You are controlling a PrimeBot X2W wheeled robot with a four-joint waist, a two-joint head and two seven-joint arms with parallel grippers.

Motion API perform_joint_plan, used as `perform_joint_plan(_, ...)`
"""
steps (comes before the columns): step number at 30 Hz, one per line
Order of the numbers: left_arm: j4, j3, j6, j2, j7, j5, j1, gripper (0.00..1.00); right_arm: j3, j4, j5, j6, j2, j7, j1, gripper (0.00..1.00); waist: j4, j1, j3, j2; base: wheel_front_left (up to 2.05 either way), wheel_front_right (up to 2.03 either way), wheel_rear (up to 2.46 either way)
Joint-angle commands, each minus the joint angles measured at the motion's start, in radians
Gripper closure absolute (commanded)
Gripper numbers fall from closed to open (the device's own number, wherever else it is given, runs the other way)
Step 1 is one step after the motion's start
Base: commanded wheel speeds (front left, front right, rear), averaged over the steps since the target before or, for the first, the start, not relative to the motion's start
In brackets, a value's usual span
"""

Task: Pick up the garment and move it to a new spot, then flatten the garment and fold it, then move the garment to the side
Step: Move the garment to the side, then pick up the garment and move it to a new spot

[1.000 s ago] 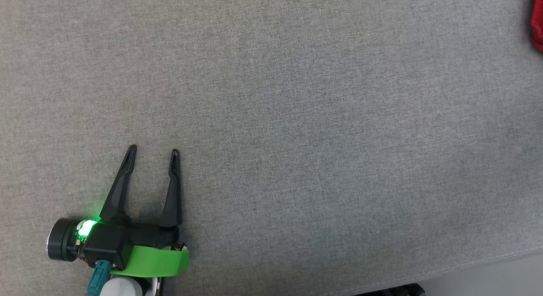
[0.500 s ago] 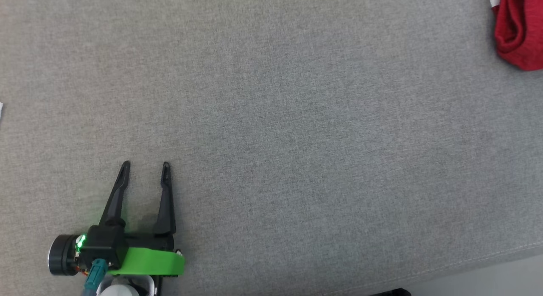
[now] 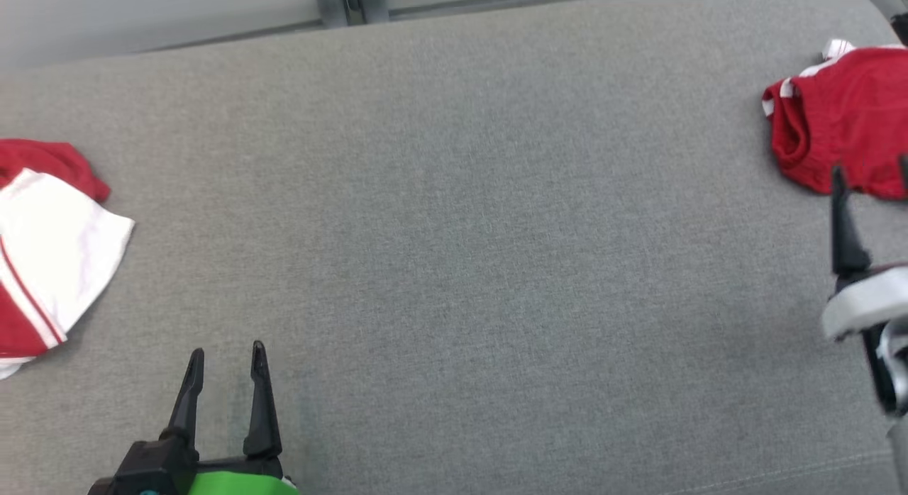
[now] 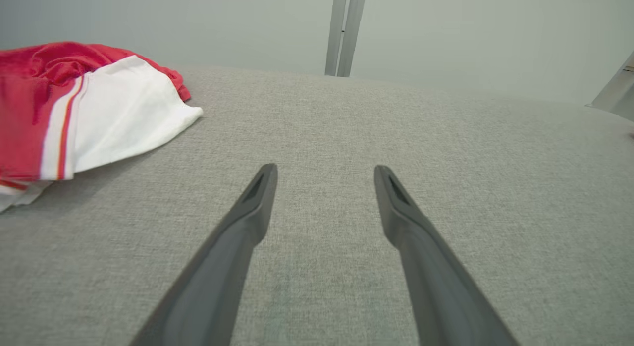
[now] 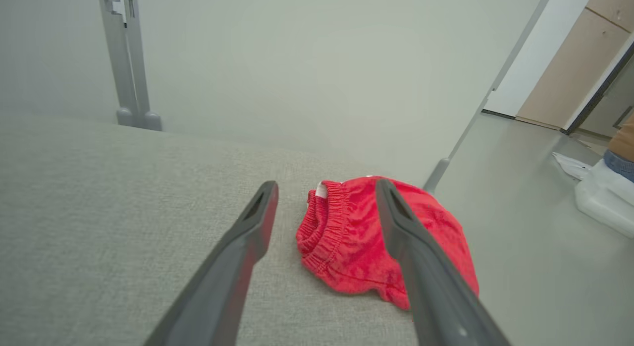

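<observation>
Lying crumpled near the far right corner of the grey fabric surface (image 3: 454, 232), the red garment (image 3: 844, 119) is seen with its gathered elastic waistband turned toward the middle of the surface and a scrap of white trim at its far edge. The right gripper (image 3: 871, 167) is held at the right edge of the head view with its two dark fingers spread apart and nothing between them. In the right wrist view the garment is framed between and just beyond the fingertips, but it is not touched. The left gripper (image 3: 227, 349) is found at the near left, likewise parted and empty, its fingers pointed away from the robot over bare fabric. A second piece, a red-and-white garment (image 3: 50, 247), is spread at the left edge of the surface, beyond and to the left of the left gripper and well apart from the red one. A grey metal post (image 3: 351, 2) is seen behind the far edge, and pale floor is shown past the right end of the surface.
</observation>
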Motion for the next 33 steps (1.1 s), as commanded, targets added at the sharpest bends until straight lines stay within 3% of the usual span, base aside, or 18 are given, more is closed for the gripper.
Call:
perform_joint_plan(1,0.005,0.006,0.006,0.002,0.001,-0.002,0.03,0.0,-0.004,-0.033,-0.017,-0.002,0.027,-0.003,0.063,0.0,0.085,0.0001,-0.157,0.0,0.0,0.0,0.0)
perform_joint_plan(11,0.018,0.04,-0.019,0.002,0.001,0.01,0.075,0.0,0.02,-0.132,-0.055,-0.002,0.232,-0.003,0.35,0.0,0.128,0.0001,-0.237,0.0,0.0,0.0,0.0)
perform_joint_plan(24,0.03,0.049,-0.032,0.002,0.001,0.014,0.074,0.0,0.064,-0.126,-0.066,-0.001,0.27,-0.003,0.39,0.0,0.152,0.0001,-0.26,0.0,0.0,0.0,0.0)
perform_joint_plan(33,0.042,0.054,-0.026,0.002,0.001,0.004,0.097,0.0,0.119,-0.126,-0.04,-0.001,0.297,-0.003,0.391,0.0,0.353,0.0001,-0.276,0.0,0.0,0.0,0.0)
